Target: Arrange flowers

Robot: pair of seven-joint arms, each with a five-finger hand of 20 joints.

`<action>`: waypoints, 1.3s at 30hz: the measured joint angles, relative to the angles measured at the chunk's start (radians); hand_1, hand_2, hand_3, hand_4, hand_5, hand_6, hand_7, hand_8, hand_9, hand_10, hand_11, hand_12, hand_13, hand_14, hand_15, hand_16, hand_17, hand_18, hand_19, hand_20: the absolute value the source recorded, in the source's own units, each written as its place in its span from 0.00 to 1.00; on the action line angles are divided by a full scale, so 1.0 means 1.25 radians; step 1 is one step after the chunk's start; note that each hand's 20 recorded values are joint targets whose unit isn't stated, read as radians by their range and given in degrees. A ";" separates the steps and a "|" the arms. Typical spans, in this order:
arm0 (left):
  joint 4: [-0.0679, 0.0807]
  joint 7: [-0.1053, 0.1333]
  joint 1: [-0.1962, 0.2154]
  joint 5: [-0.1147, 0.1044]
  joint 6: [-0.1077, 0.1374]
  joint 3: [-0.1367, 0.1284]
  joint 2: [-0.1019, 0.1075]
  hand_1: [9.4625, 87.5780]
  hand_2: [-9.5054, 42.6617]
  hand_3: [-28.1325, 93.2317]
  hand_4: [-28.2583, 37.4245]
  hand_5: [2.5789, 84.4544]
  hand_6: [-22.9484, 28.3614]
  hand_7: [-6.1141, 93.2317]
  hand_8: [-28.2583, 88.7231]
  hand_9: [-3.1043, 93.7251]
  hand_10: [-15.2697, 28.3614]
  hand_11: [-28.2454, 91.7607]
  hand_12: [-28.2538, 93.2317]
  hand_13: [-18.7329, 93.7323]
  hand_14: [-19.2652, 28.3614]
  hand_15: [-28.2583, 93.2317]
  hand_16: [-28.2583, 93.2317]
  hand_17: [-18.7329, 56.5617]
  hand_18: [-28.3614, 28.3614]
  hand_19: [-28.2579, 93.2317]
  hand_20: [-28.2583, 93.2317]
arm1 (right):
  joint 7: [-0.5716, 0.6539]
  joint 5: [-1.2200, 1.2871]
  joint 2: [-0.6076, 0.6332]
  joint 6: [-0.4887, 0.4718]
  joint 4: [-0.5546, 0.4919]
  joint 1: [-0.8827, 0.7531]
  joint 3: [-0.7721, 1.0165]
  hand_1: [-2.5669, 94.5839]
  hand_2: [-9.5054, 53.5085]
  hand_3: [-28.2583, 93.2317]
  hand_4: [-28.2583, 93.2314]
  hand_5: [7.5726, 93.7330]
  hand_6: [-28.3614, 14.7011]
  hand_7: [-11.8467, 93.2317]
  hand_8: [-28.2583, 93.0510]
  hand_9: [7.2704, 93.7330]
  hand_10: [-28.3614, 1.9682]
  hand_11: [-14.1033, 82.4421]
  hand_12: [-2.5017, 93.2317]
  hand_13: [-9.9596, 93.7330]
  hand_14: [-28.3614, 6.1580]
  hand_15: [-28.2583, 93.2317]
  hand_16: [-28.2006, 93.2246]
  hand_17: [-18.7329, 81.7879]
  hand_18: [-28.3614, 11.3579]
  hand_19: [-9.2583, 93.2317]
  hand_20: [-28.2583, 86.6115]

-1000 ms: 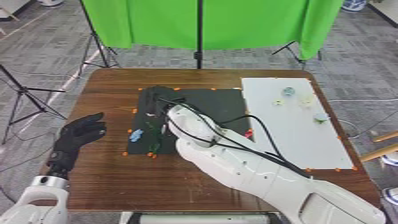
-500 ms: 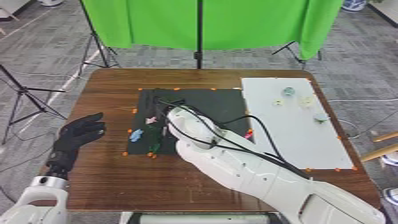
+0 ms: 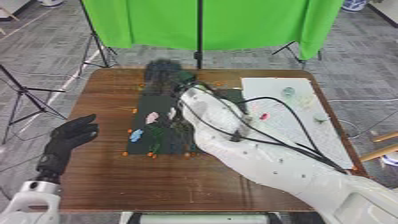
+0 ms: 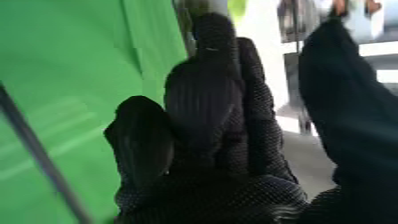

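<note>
My right hand (image 3: 163, 76) is open and empty over the far edge. Nearer me than it, the pink flower (image 3: 151, 118) and blue flower (image 3: 136, 135) lie apart: arranging seems partly done, finish unclear. Right of it, pale things (image 3: 289, 92); whether containers, holding anything, I can't tell.

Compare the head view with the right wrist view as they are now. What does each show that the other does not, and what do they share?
Head view: the robot's left hand, open over the left of the brown table; a black mat bearing a pink piece and a blue piece; and a white sheet to its right.

Right wrist view: close detail of ribbed glove fabric, with the fingers bent.

Both: the right hand and the green curtain.
</note>
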 measured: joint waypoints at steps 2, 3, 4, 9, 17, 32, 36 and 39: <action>-0.002 -0.001 0.008 0.000 0.002 -0.003 -0.001 0.44 0.00 0.75 0.32 0.50 0.53 0.22 0.18 0.50 0.64 0.42 0.32 0.52 0.75 0.42 0.21 0.38 0.72 0.32 0.39 | 0.000 0.010 0.045 -0.008 -0.075 -0.008 0.070 0.32 0.00 0.76 0.13 0.49 0.59 0.19 0.19 0.56 0.28 0.23 0.24 0.77 0.47 0.72 0.52 0.65 0.18 0.98 0.69; -0.004 -0.002 0.011 0.000 0.003 -0.005 -0.002 0.44 0.00 0.75 0.32 0.50 0.53 0.22 0.18 0.50 0.63 0.42 0.32 0.52 0.75 0.42 0.21 0.38 0.72 0.32 0.39 | 0.000 0.017 0.070 -0.019 -0.110 -0.015 0.110 0.30 0.00 0.76 0.13 0.47 0.58 0.18 0.19 0.53 0.25 0.22 0.23 0.76 0.44 0.72 0.51 0.63 0.16 0.97 0.69; -0.006 -0.003 0.015 0.000 0.004 -0.008 -0.004 0.44 0.00 0.75 0.31 0.50 0.53 0.22 0.18 0.50 0.63 0.42 0.32 0.52 0.75 0.42 0.21 0.38 0.72 0.32 0.39 | 0.000 0.022 0.095 -0.038 -0.142 -0.022 0.149 0.29 0.00 0.75 0.13 0.44 0.58 0.17 0.19 0.50 0.23 0.21 0.23 0.75 0.41 0.71 0.51 0.62 0.14 0.96 0.69; -0.016 -0.005 0.034 0.000 0.007 -0.019 -0.010 0.43 0.00 0.75 0.31 0.50 0.54 0.22 0.18 0.50 0.64 0.42 0.32 0.52 0.76 0.42 0.21 0.38 0.72 0.32 0.39 | 0.011 0.027 0.249 -0.254 -0.258 -0.077 0.322 0.22 0.00 0.71 0.14 0.39 0.56 0.14 0.20 0.43 0.15 0.20 0.22 0.71 0.32 0.70 0.50 0.58 0.09 0.94 0.71; -0.016 -0.007 0.042 0.000 0.007 -0.020 -0.014 0.43 0.00 0.75 0.31 0.50 0.54 0.21 0.18 0.50 0.64 0.42 0.32 0.52 0.76 0.42 0.21 0.38 0.72 0.32 0.39 | 0.132 0.041 0.444 -0.327 -0.238 -0.291 0.541 0.15 0.03 0.69 0.13 0.33 0.59 0.12 0.20 0.39 0.08 0.18 0.19 0.73 0.28 0.68 0.49 0.56 0.03 0.91 0.71; -0.017 -0.007 0.044 0.000 0.007 -0.021 -0.019 0.43 0.00 0.75 0.31 0.50 0.54 0.21 0.18 0.49 0.64 0.42 0.32 0.52 0.76 0.42 0.21 0.38 0.72 0.32 0.39 | 0.219 0.017 0.452 -0.359 -0.055 -0.430 0.561 0.22 0.00 0.72 0.14 0.34 0.59 0.14 0.19 0.47 0.12 0.21 0.19 0.77 0.38 0.72 0.50 0.60 0.10 0.94 0.70; -0.018 -0.007 0.046 0.000 0.007 -0.023 -0.020 0.43 0.00 0.75 0.31 0.50 0.54 0.21 0.18 0.49 0.64 0.42 0.32 0.52 0.76 0.42 0.21 0.38 0.72 0.32 0.39 | 0.230 -0.001 0.443 -0.357 -0.043 -0.441 0.561 0.24 0.00 0.72 0.14 0.37 0.59 0.14 0.19 0.49 0.13 0.21 0.20 0.78 0.40 0.72 0.50 0.60 0.10 0.94 0.69; -0.019 -0.007 0.048 0.000 0.007 -0.026 -0.022 0.43 0.00 0.75 0.31 0.50 0.54 0.21 0.18 0.49 0.64 0.42 0.32 0.52 0.76 0.42 0.21 0.38 0.72 0.32 0.39 | 0.237 -0.019 0.441 -0.357 -0.037 -0.452 0.561 0.29 0.00 0.73 0.13 0.41 0.60 0.16 0.19 0.55 0.17 0.22 0.20 0.79 0.44 0.73 0.50 0.62 0.12 0.95 0.69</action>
